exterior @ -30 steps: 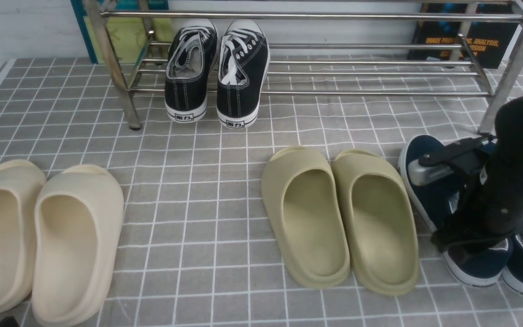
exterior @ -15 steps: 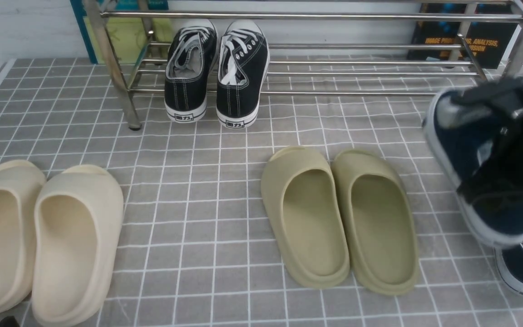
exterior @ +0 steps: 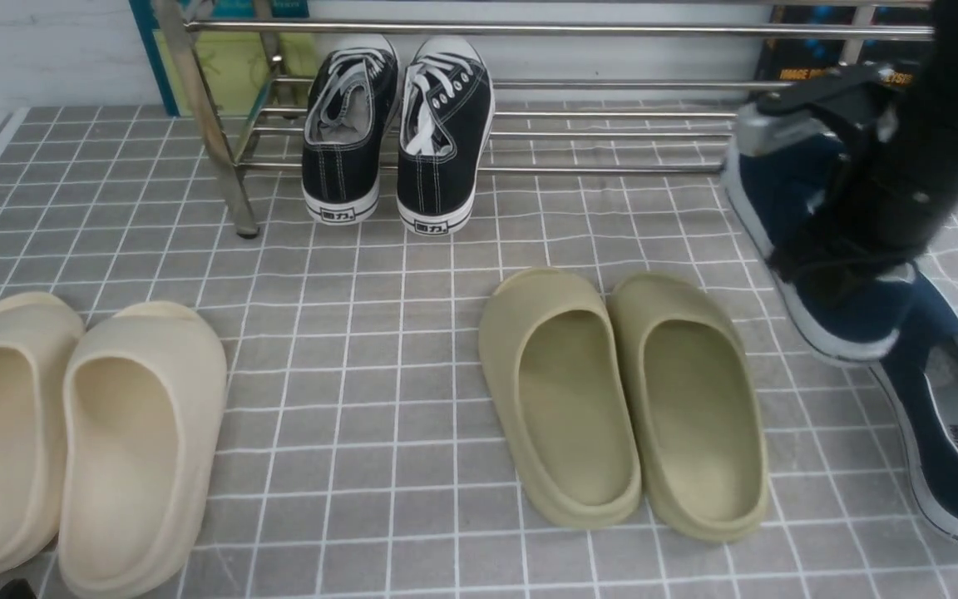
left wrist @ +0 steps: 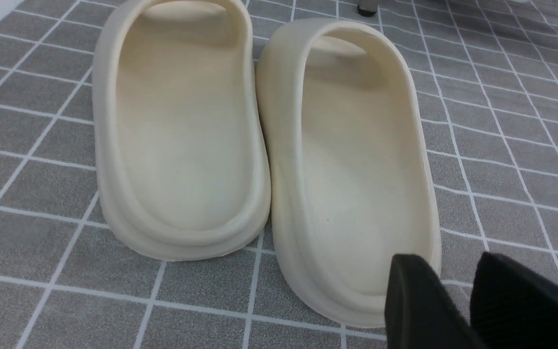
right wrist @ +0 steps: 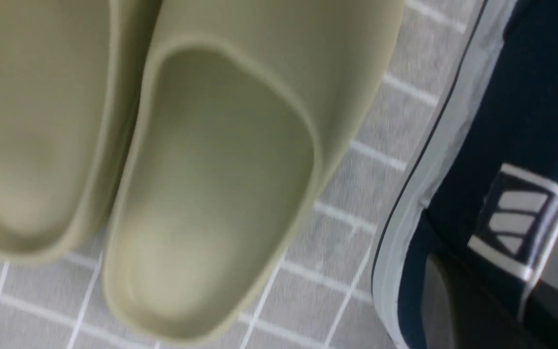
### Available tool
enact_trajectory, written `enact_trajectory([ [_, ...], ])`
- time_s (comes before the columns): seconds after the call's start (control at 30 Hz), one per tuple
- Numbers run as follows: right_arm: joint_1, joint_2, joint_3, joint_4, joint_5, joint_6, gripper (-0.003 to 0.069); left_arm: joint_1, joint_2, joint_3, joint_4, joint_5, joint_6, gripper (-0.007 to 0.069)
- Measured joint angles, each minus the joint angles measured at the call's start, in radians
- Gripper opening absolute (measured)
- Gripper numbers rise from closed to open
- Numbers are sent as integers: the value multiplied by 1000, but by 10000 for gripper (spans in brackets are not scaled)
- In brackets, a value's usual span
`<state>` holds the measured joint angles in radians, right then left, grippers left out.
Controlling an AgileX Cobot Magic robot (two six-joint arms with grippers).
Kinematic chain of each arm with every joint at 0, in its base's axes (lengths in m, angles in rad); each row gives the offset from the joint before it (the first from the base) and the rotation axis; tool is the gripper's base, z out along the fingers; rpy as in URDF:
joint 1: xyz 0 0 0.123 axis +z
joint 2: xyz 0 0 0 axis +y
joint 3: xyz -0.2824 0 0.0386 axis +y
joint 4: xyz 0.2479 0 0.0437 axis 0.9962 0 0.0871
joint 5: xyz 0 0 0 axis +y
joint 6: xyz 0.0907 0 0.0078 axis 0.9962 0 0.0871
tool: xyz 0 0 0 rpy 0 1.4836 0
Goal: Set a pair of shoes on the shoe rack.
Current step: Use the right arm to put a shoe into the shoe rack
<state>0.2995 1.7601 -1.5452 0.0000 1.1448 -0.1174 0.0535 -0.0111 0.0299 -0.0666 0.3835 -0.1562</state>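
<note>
My right gripper [exterior: 841,258] is shut on the side wall of one navy-blue slip-on shoe [exterior: 778,195] and holds it off the floor, toe tilted up, just in front of the right end of the silver shoe rack [exterior: 612,32]. In the right wrist view that shoe [right wrist: 526,97] hangs above the tiles, pinched at its collar. The other navy shoe [exterior: 945,416] lies on the floor at the right edge. My left gripper [left wrist: 448,264] is open and empty, low over the heel of a cream slipper [left wrist: 356,160].
A pair of black lace-up sneakers [exterior: 396,125] stands on the rack's lower bars at the left. Two olive slippers [exterior: 620,399] lie mid-floor, left of the navy shoes, and two cream slippers [exterior: 80,433] lie at the front left. Posters lean behind the rack.
My right gripper closed on the navy shoe, lifted it off the floor and carried it up toward the rack, uncovering the second navy shoe. The left arm has stayed where it was.
</note>
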Motion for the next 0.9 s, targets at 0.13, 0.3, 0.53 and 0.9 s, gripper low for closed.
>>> enact_trajectory([
  [0.13,0,96,-130,0,0,-31,43,0,0,0,0,0,0,197],
  [0.3,0,208,-278,0,0,-54,43,0,0,0,0,0,0,200],
  [0.53,0,379,-512,0,24,-68,43,0,0,0,0,0,0,206],
  [0.9,-2,489,-691,-9,-18,-69,144,0,0,0,0,0,0,216],
])
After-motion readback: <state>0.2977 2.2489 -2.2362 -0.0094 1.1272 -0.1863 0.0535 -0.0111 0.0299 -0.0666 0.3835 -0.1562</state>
